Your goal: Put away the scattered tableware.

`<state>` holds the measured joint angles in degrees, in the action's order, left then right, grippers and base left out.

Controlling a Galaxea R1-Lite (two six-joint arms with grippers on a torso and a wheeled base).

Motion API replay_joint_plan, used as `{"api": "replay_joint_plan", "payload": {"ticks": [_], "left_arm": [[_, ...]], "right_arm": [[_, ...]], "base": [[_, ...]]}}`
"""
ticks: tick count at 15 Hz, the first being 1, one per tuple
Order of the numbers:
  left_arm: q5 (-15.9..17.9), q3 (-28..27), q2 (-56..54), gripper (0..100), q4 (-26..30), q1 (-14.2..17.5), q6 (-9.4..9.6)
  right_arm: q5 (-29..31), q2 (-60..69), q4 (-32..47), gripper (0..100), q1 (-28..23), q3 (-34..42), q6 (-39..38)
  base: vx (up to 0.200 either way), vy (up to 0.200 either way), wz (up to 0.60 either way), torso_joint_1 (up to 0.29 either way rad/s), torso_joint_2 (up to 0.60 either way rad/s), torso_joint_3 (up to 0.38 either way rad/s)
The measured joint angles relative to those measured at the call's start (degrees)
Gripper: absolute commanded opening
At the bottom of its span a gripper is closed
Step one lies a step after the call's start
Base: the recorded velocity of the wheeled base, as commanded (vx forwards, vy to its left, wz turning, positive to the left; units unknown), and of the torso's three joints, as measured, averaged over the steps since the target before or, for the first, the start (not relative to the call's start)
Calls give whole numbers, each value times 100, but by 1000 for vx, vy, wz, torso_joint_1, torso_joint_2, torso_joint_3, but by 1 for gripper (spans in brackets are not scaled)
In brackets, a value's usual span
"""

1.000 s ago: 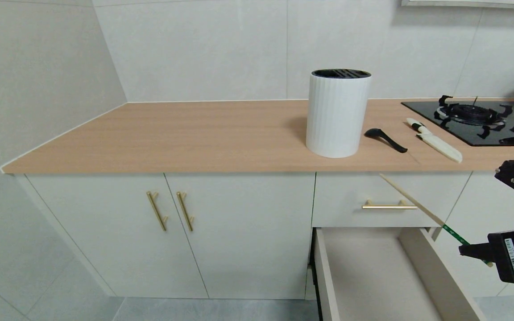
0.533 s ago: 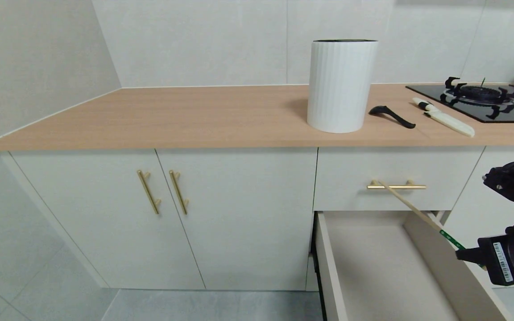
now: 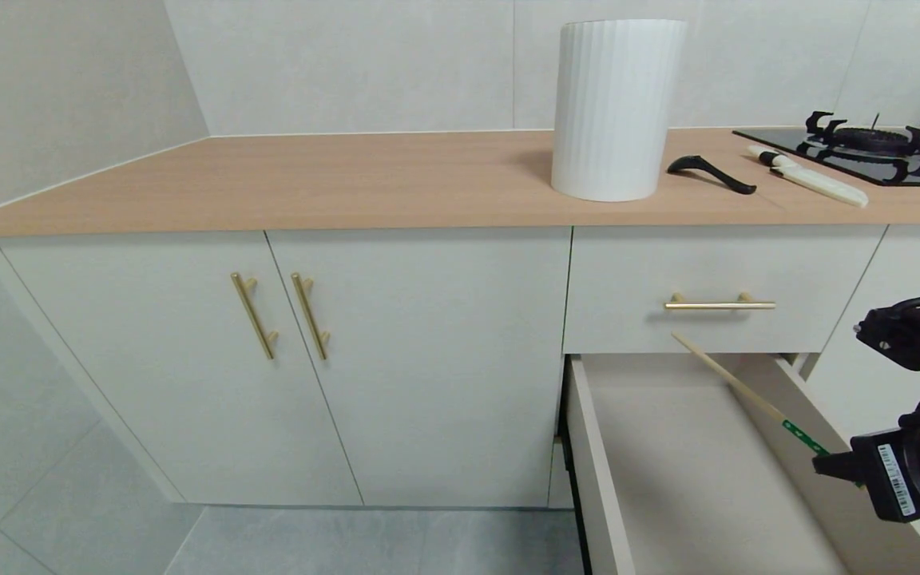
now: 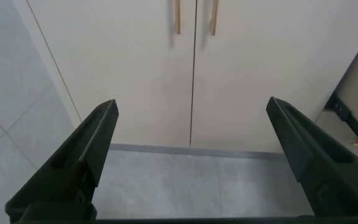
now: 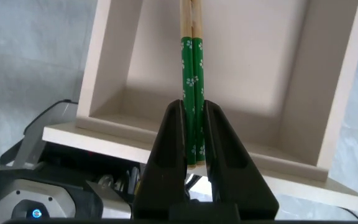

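Note:
My right gripper (image 3: 823,461) (image 5: 191,134) is shut on a pair of wooden chopsticks (image 3: 735,386) (image 5: 191,74) with green patterned ends. The sticks slant up and to the left above the open lower drawer (image 3: 588,447) (image 5: 114,68). On the wooden counter (image 3: 348,180) lie a black spoon (image 3: 709,172) and a cream-sheathed knife (image 3: 811,177), to the right of a tall white ribbed holder (image 3: 616,108). My left gripper (image 4: 191,143) is open, low in front of the cabinet doors (image 4: 194,68), with nothing between its fingers.
A black gas hob (image 3: 867,144) sits at the counter's far right. A shut drawer with a gold handle (image 3: 719,304) is right above the open one. Two cabinet doors with gold handles (image 3: 278,315) lie to the left, grey floor tiles (image 3: 69,495) below.
The head view has dropped lower, so the counter and holder sit higher in the picture. The chopstick tips now lie below the upper drawer's handle, over the open drawer.

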<state>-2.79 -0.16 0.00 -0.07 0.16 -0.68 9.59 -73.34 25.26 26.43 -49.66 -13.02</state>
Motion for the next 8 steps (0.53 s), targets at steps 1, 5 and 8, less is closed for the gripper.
{"api": "replay_joint_plan", "payload": {"ticks": [1,5,8], "left_arm": [[0,0,0,100,0,0,0],[1,-2,0,100,0,0,2],[1,-2,0,100,0,0,0]], "right_arm": [[-7,-1,-50,0,6,0,0],[-16,-288,-271,0,5,68,0],[11,-1119,-351,0,-13,118,-15]], "base": [[0,0,0,0,0,0],[0,0,0,0,0,0],[0,0,0,0,0,0]]}}
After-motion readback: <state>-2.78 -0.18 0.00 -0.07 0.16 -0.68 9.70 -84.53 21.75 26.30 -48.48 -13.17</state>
